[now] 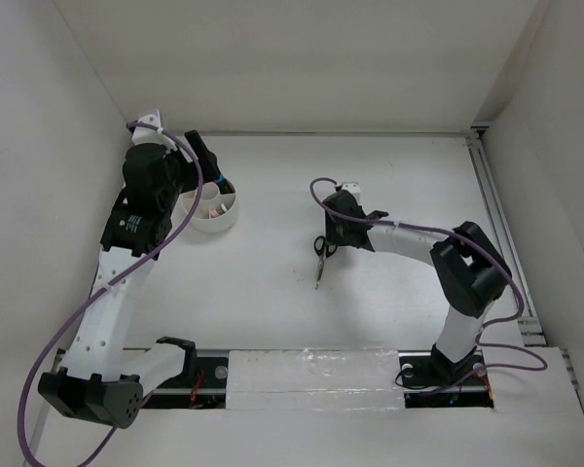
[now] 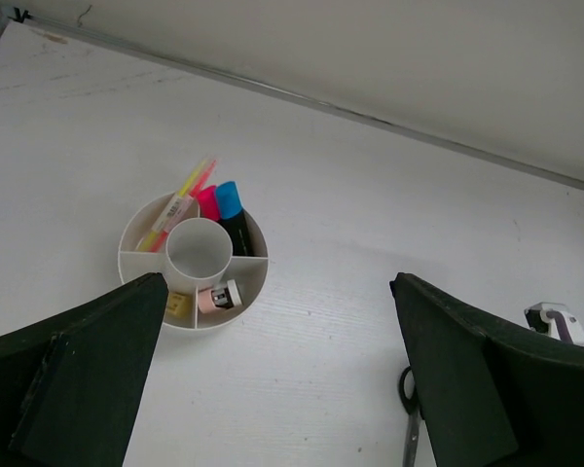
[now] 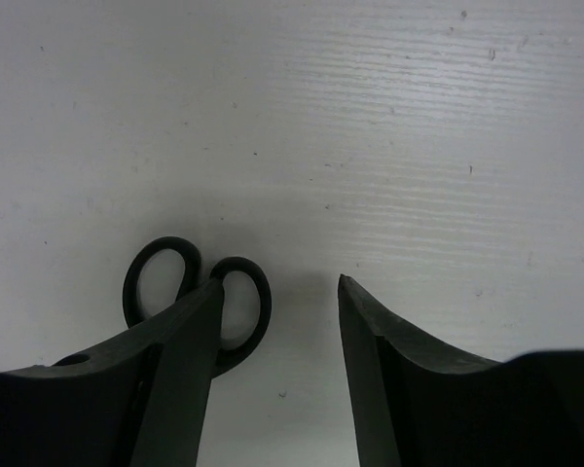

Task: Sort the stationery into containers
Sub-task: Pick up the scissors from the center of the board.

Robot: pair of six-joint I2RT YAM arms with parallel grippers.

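Overhead view: white round tray (image 1: 214, 222) is sitting at about 10 o'clock on the table (image 1: 273, 311). The left gripper (image 1: 212, 177) is hanging above its 12 o'clock rim. The scissors (image 1: 319, 257) are lying flat near the table centre, well apart from the tray, with the handles at the 12 o'clock end and the blades pointing to 6 o'clock. The right gripper (image 1: 329, 237) is sitting over the handle end.

Left wrist view: the left gripper (image 2: 277, 292) is standing with its fingers wide apart and nothing between them. The tray (image 2: 136, 233) is lying below it.
- Central cup (image 2: 200, 226).
- 1 o'clock wedge: two black highlighters, pink cap (image 2: 207, 201) and blue cap (image 2: 229, 199), side by side.
- 11 o'clock wedge: yellow stick (image 2: 187, 185) and pink pen (image 2: 205, 175), both poking out over the rim.
- 7 o'clock wedge: tan eraser (image 2: 178, 304).
- 6 o'clock wedge: white-pink piece (image 2: 220, 296).

Right wrist view: the right gripper (image 3: 279, 282) is spread open and gripping nothing. The scissor handle loops are lying at 9 o'clock of the gap. One finger (image 3: 175, 360) is overlapping the nearer loop (image 3: 261, 297). I cannot tell whether it is touching it.
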